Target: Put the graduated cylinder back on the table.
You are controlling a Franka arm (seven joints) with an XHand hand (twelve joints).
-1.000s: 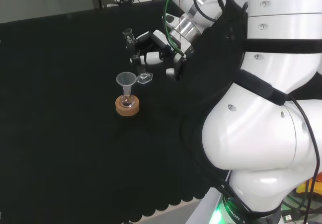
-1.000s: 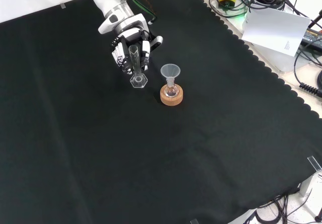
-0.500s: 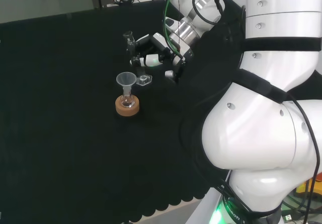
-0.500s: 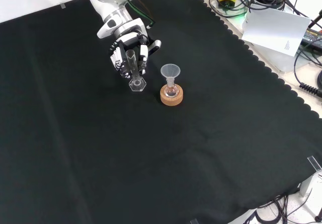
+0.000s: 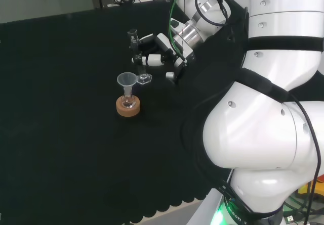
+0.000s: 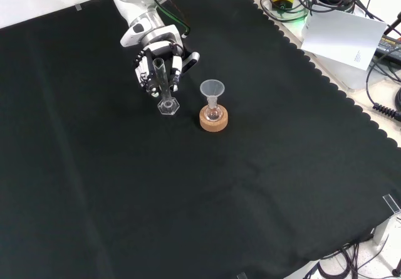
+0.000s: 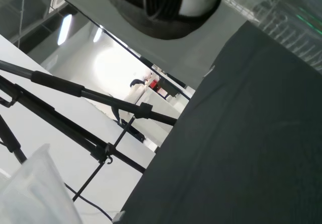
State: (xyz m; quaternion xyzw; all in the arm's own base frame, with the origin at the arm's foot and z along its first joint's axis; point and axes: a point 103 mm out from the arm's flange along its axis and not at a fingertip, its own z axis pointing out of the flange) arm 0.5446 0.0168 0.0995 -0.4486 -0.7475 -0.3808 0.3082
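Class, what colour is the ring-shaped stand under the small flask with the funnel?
Light brown cork; the stand shows best in the front view.

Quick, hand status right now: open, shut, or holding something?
Hand: shut on the clear glass graduated cylinder, held about upright beside the funnel-topped flask on the cork ring.

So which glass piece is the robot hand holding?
The cylinder, with the robot hand curled round it; the flask with the funnel stands free on its cork ring.
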